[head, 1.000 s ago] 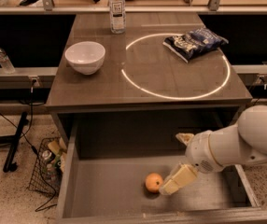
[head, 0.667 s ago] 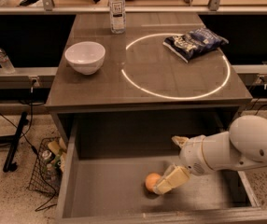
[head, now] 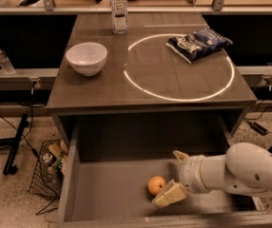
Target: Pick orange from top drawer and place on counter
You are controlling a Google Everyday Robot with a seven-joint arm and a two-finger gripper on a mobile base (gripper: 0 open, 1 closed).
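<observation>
The orange (head: 156, 184) lies on the flat bottom of the open top drawer (head: 107, 198), near its front middle. My gripper (head: 167, 177) reaches into the drawer from the right on a white arm. It is open, with one finger above and to the right of the orange and the other finger (head: 170, 194) right beside the orange's lower right side. The jaws are not closed on the fruit. The counter (head: 102, 91) above the drawer carries a large white circle (head: 179, 65).
On the counter stand a white bowl (head: 86, 58) at the left, a water bottle (head: 119, 9) at the back and a dark chip bag (head: 198, 42) at the right. A wire basket (head: 48, 170) sits on the floor left of the drawer.
My arm has moved mainly down inside the drawer, bringing the open gripper up against the orange. The orange has stayed where it was.
</observation>
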